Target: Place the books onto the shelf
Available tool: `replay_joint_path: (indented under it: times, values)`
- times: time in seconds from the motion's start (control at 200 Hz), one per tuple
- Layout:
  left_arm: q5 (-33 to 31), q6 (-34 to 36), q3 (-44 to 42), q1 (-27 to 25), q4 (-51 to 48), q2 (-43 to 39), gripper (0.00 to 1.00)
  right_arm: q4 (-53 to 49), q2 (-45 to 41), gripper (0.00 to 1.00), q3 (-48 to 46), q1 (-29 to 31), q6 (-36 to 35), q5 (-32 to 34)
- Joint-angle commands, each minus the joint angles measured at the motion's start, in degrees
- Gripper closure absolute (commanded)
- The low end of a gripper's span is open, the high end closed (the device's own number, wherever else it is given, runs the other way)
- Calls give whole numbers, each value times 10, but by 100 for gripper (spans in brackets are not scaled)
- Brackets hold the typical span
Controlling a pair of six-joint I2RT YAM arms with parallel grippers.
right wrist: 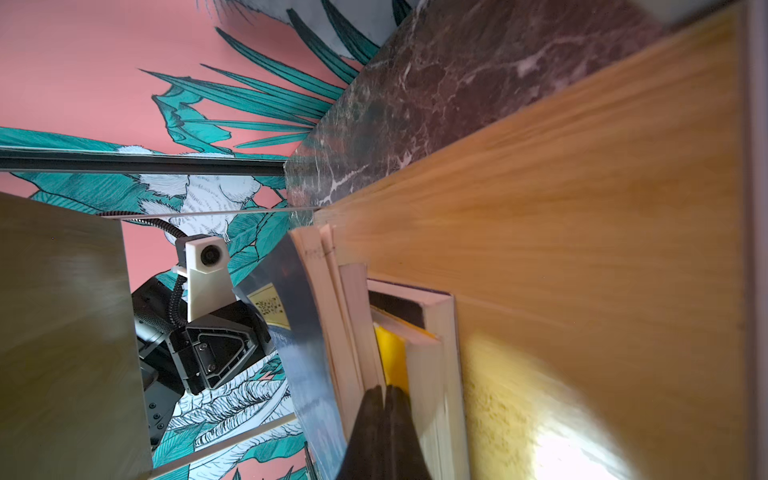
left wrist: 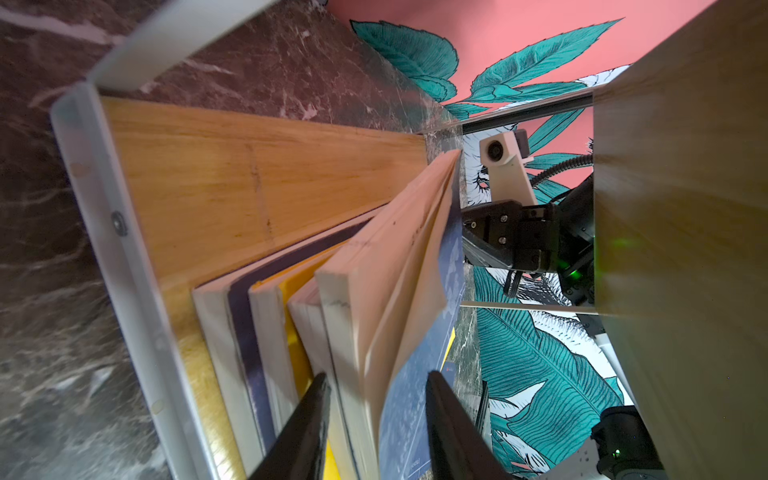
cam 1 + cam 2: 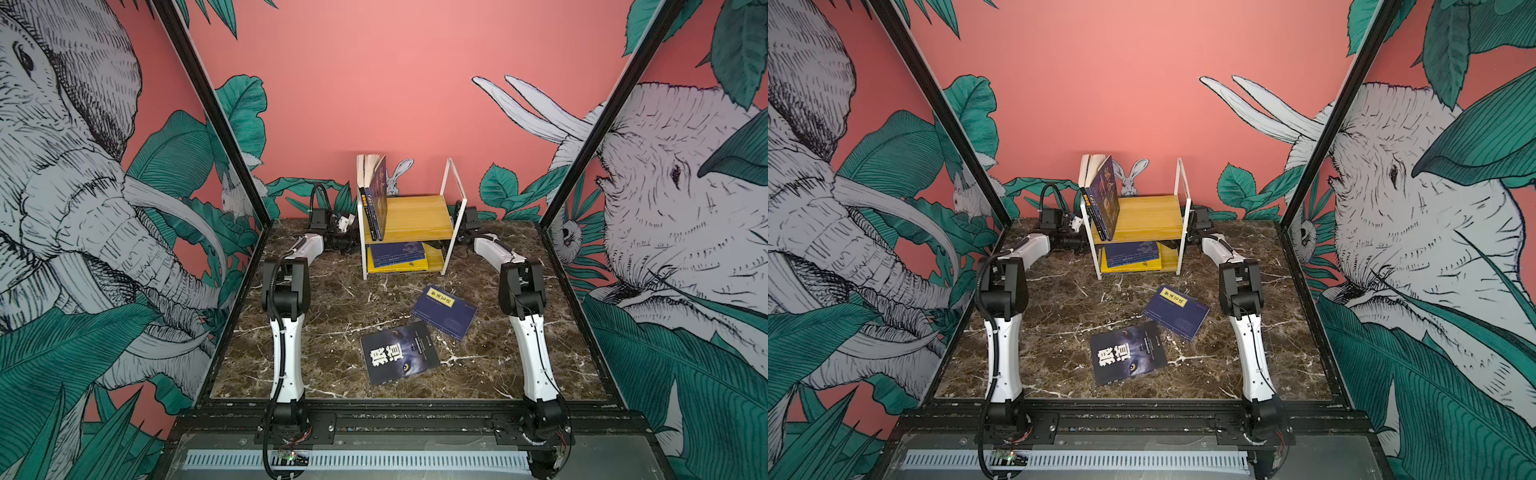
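At 6 o'clock on the table point(image 3: 332, 299) lies a dark book point(image 3: 400, 352) reading 狼道; at its 1 o'clock, a navy book point(image 3: 444, 311), yellow label illegible. At 12 o'clock, the shelf point(image 3: 419, 216): flat stack point(image 3: 397, 257) below, standing books point(image 3: 374, 199) above. The left gripper point(image 2: 377, 378), spread, straddles the stack's top book, pinch unclear; the right gripper point(image 1: 384, 392), pressed together, meets its page edges.

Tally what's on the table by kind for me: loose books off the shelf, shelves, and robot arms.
Loose books: 2 (dark book, navy book)
Shelves: 1 (shelf)
Arms: 2 (left arm, right arm)
Total: 5
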Motion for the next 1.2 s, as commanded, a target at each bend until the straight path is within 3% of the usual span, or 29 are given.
replay_joint_path:
  times: [0.0, 0.595, 1.01, 1.195]
  values:
    - [6, 1, -4, -5, -8, -15, 62, -25, 12, 100, 14, 9, -21, -25]
    - [31, -13, -32, -9, 1, -27, 65, -97, -35, 100, -31, 11, -115, -60]
    - [34, -11, -39, -16, 0, -38, 67, -68, -69, 100, -81, 9, -115, -60]
    - [20, -7, -22, -4, -12, -43, 63, -9, -117, 100, -139, -14, -89, -2]
